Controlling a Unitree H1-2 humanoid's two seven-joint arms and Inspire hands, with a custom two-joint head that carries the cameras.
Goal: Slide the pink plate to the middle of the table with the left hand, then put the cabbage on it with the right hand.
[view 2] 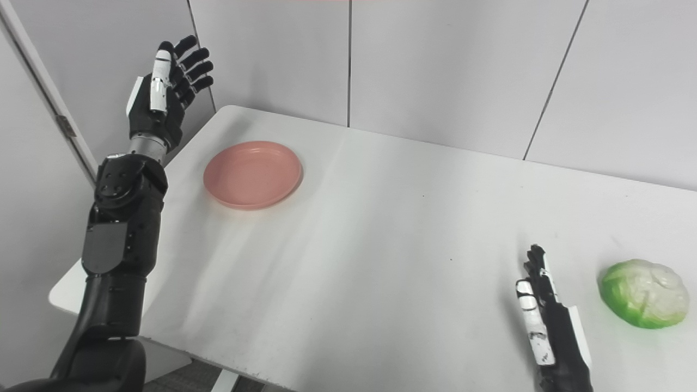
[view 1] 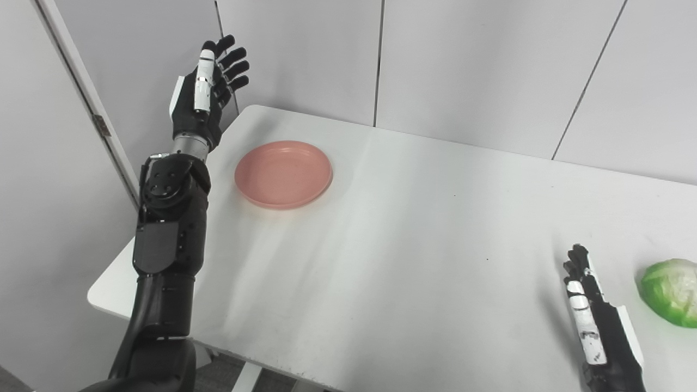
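Pink plate [view 1: 283, 173], one, and one cabbage [view 2: 644, 293] lie untouched; left robot hand [view 1: 204, 100] and right robot hand [view 2: 547, 318] both empty, fingers spread.

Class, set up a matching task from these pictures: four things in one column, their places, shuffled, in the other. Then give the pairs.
1. pink plate
2. cabbage
3. left robot hand
4. right robot hand

A. raised beyond the table's left edge
B. low over the table, beside the cabbage
C. far left part of the table
D. near right part of the table

Pairs: 1-C, 2-D, 3-A, 4-B
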